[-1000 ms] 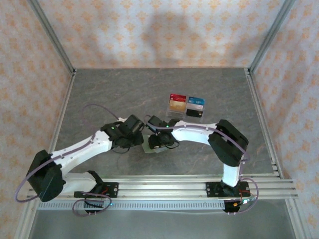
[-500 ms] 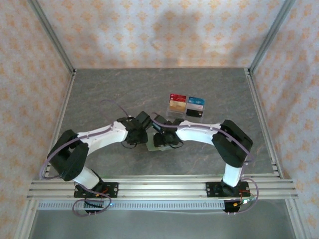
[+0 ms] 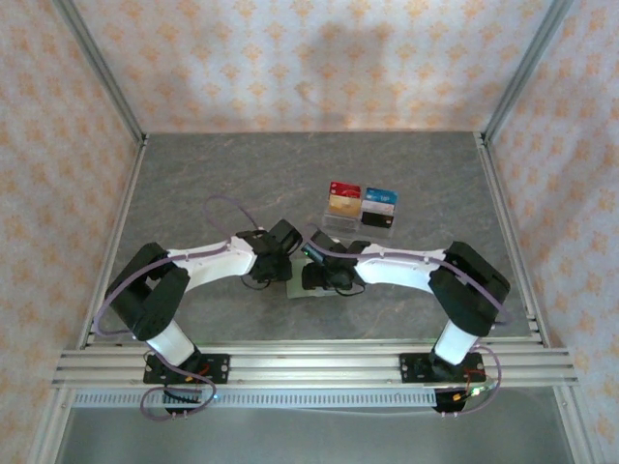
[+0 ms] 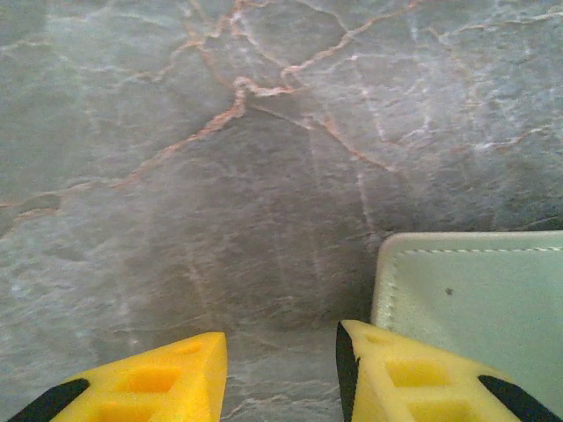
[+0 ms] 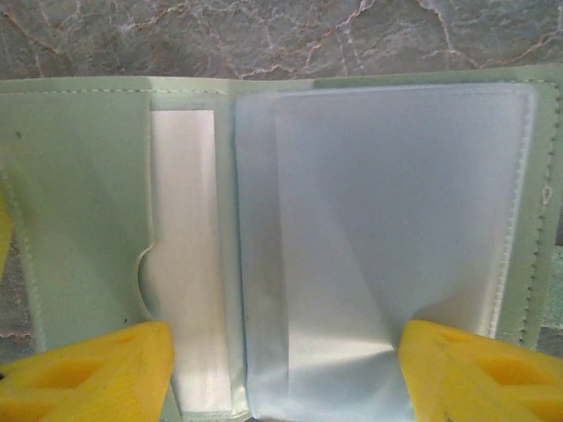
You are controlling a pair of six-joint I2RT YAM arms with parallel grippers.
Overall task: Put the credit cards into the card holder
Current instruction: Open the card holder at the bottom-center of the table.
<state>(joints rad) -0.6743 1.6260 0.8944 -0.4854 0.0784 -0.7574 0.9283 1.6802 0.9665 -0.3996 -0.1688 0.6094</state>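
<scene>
The sage-green card holder lies spread open on the table, its pale inner pockets facing up. My right gripper is open and hangs close over it, one yellow finger on each side of the pockets. My left gripper is open just left of the holder's corner, with bare table between its fingers. From above, only the right gripper is over the holder. The credit cards, red, gold and blue, sit in a tray behind.
The clear ridged tray holding the cards stands right of centre, behind the grippers. The grey marble table is walled by metal posts and patterned panels. A rail runs along the near edge.
My left arm has swung in from the left and its gripper now sits beside the card holder. The right arm has shifted slightly right and stays over the open holder.
</scene>
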